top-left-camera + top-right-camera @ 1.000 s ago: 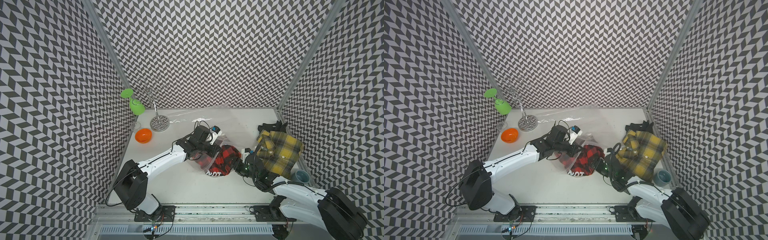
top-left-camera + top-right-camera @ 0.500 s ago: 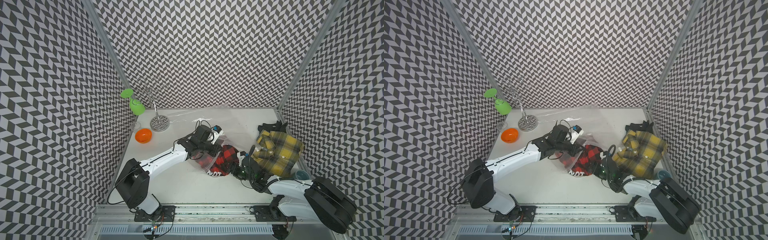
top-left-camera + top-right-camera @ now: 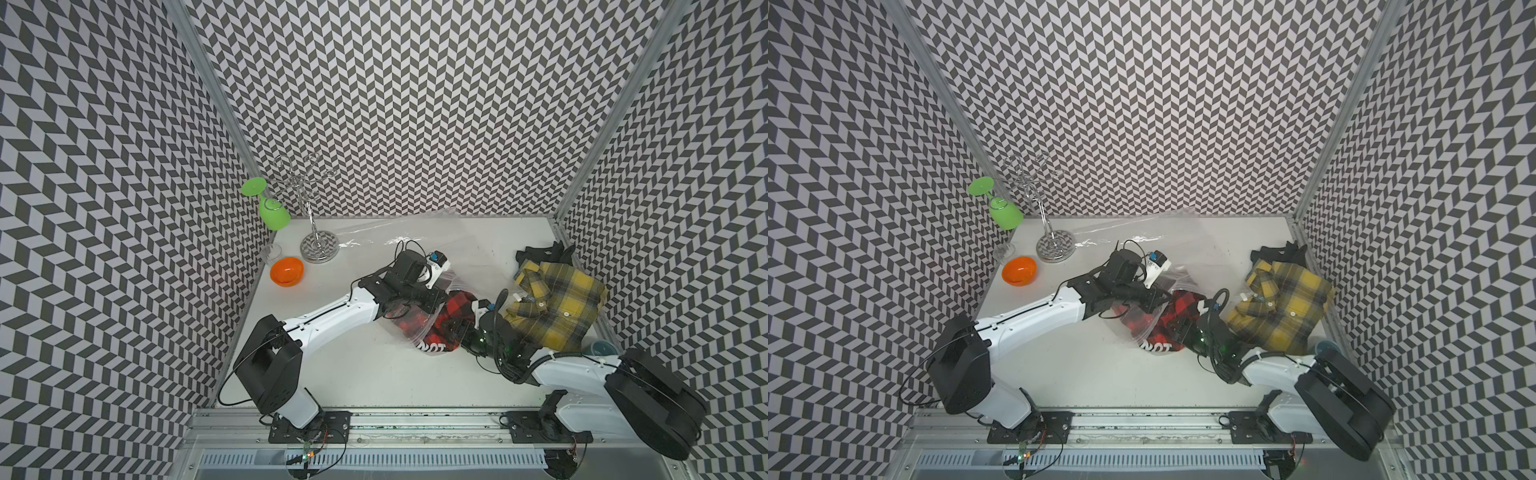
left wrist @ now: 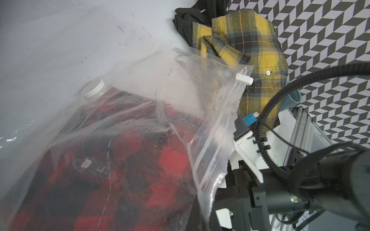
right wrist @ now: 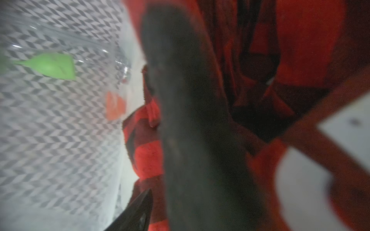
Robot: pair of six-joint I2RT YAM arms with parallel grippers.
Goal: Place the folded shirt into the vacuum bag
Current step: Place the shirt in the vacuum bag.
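The folded shirt [image 3: 451,320] [image 3: 1163,328], red-and-black plaid, lies mid-table, its left and far parts under the clear film of the vacuum bag [image 3: 415,245] [image 3: 1142,232]. The left wrist view shows the shirt [image 4: 120,170] through the plastic, with the bag's round white valve cap [image 4: 93,90] and zip-seal edge [image 4: 218,140]. My left gripper [image 3: 434,300] [image 3: 1156,297] is shut on the bag's edge and holds it up above the shirt. My right gripper [image 3: 462,328] [image 3: 1183,330] is at the shirt's right side, shut on it. One dark finger [image 5: 190,120] is sunk among the red folds.
A yellow plaid shirt [image 3: 557,303] lies on a black garment [image 3: 544,253] by the right wall, with a teal cup [image 3: 600,347] beside it. At the back left stand an orange bowl [image 3: 286,271], a green glass [image 3: 272,210] and a wire rack [image 3: 313,249].
My right arm has dropped lower and its gripper has pushed a little to the left against the shirt. The left gripper has kept its hold on the bag almost without moving.
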